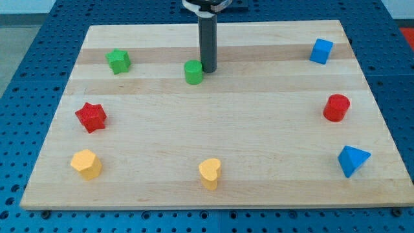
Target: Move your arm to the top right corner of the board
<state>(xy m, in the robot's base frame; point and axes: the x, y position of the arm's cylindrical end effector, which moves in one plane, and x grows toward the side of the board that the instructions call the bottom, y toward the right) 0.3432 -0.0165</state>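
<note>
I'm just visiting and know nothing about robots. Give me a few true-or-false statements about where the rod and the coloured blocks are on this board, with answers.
1. My tip stands just to the view's right of the green cylinder. True.
2. My tip is already at the board's top right corner. False: it is near the top middle.
3. The blue cube lies near the top right corner. True.
4. The red star is on the view's right. False: it is on the left.

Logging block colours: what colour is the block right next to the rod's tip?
Green, just left of my tip; the camera view shows it clearly.
</note>
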